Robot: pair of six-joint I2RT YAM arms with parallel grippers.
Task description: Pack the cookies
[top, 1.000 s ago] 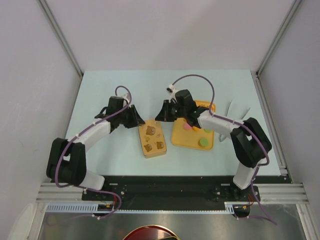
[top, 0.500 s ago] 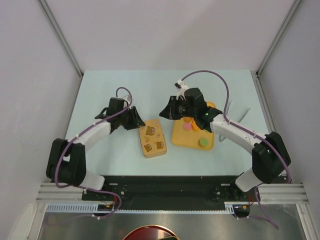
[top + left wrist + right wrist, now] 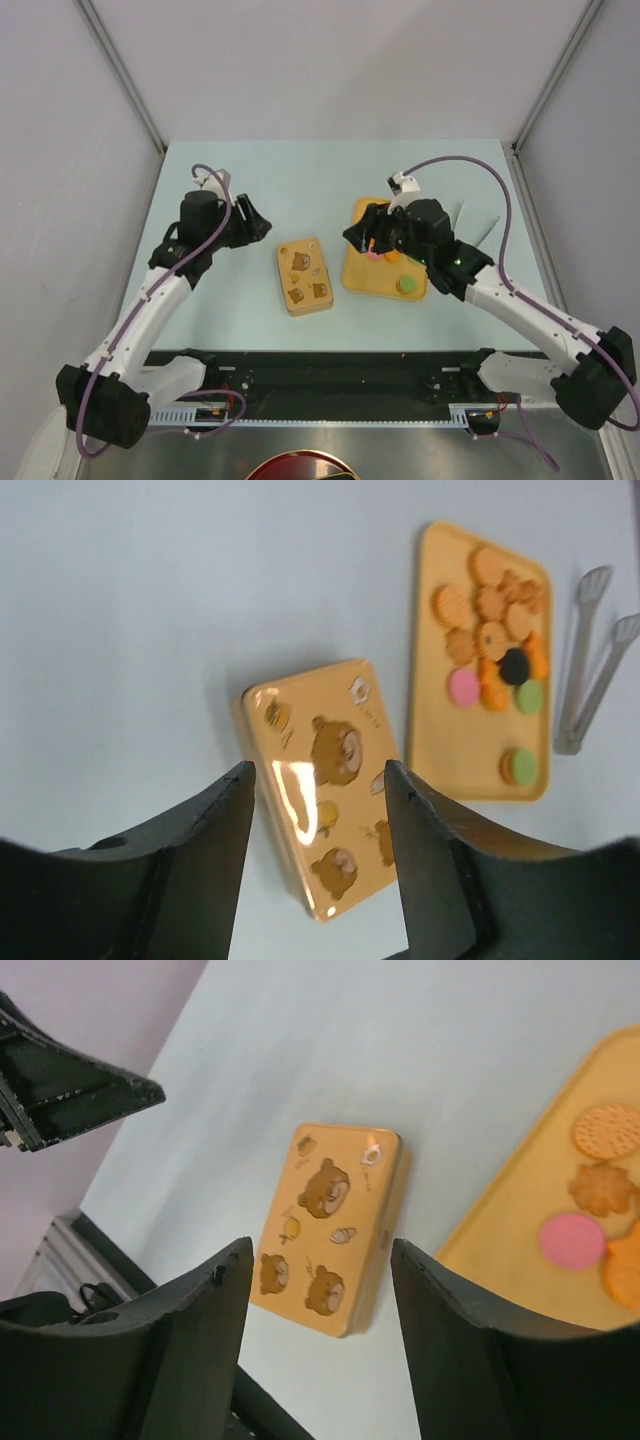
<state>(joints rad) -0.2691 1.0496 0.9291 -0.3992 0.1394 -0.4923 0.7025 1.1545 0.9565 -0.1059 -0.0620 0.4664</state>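
- Since the cookies [image 3: 490, 605] look light and brittle, pinch one gently across its rim.
- Left and right jaws stand apart, holding nothing.

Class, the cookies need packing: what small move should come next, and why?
Probably lower the left gripper to the bear-printed lid: it and the right gripper hang open, empty; the cookies lie on the orange tray, the lid beside it.
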